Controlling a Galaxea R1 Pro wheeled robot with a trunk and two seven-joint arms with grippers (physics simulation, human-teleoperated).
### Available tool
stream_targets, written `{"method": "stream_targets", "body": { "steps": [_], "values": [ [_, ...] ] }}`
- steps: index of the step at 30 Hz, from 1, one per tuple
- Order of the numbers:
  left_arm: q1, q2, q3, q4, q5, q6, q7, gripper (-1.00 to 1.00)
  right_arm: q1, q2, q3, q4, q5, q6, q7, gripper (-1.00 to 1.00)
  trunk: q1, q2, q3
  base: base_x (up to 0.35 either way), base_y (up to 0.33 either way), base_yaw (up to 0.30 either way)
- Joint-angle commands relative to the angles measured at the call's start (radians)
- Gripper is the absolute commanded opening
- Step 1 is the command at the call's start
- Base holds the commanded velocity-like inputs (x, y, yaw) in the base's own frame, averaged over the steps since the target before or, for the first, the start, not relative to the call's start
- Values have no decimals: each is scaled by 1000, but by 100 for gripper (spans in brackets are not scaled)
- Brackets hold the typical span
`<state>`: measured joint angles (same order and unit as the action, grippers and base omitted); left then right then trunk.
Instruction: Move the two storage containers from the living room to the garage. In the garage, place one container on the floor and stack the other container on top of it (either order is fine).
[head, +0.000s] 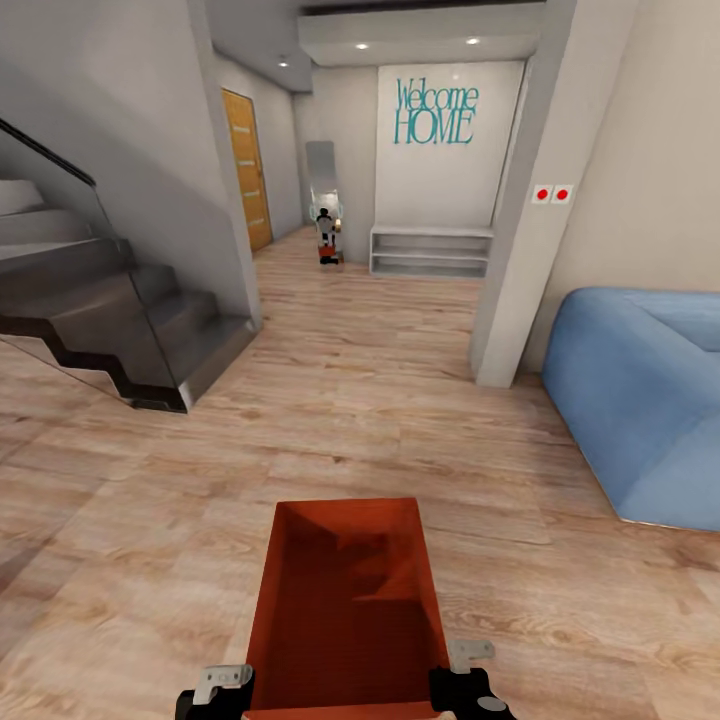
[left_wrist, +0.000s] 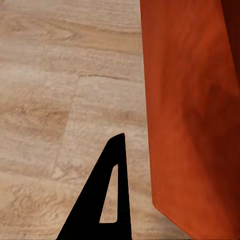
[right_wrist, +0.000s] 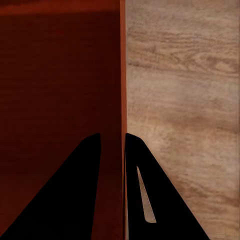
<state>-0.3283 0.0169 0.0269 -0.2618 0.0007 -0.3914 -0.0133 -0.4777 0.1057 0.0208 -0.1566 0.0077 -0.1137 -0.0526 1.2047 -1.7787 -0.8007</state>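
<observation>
Wood floor (head: 400, 400) open ahead; container (head: 345, 600) carried.

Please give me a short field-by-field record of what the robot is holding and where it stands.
held item: orange-red rectangular open-top storage container
contents: empty
right gripper: fingers on either side of the container's wall
left gripper: one finger visible outside the wall; grip unclear
floor: light wood-plank floor
surroundings: blue sofa, grey staircase
</observation>
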Motion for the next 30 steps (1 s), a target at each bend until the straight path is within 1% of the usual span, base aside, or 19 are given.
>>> {"method": "stream_targets", "body": {
  "steps": [1, 30],
  "values": [
    [-1, 0, 8, 1, 4, -3, 1, -100, -1, 0, -4, 0, 1, -3, -6, -100, 1, 0, -1, 346, 0, 0],
    [0, 0, 8, 1, 3, -3, 1, -100, -1, 0, -4, 0, 1, -3, -6, -100, 1, 0, -1, 346, 0, 0]
  ]
}}
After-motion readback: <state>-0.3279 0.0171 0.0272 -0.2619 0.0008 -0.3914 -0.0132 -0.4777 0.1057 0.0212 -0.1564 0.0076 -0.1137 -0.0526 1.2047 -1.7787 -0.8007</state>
